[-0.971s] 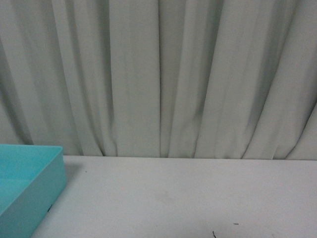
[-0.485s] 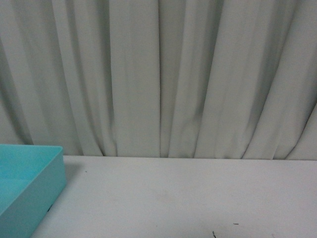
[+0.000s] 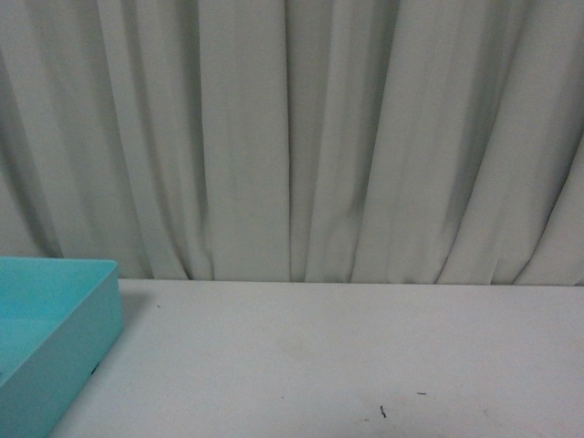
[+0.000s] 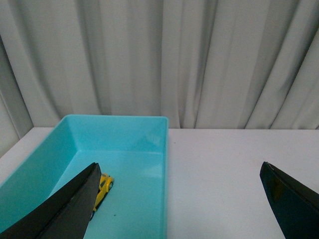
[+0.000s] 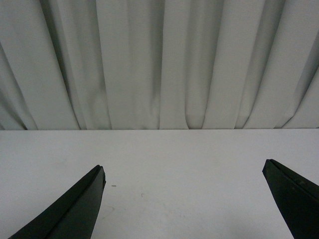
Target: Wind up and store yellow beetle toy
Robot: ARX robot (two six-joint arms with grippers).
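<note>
Toy: your yellow beetle toy (image 4: 102, 188) lies on the floor of the blue bin (image 4: 149, 149), partly hidden behind a finger
Left gripper (image 4: 182, 196): wide apart, holding nothing, up over the bin's edge
Right gripper (image 5: 184, 199): wide apart, empty, over the bare white table (image 5: 174, 159)
Behind: a grey curtain (image 3: 292, 137)

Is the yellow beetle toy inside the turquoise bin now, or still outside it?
Inside. The left wrist view shows the yellow beetle toy on the floor of the turquoise bin, partly hidden behind one finger of the open left gripper.
</note>
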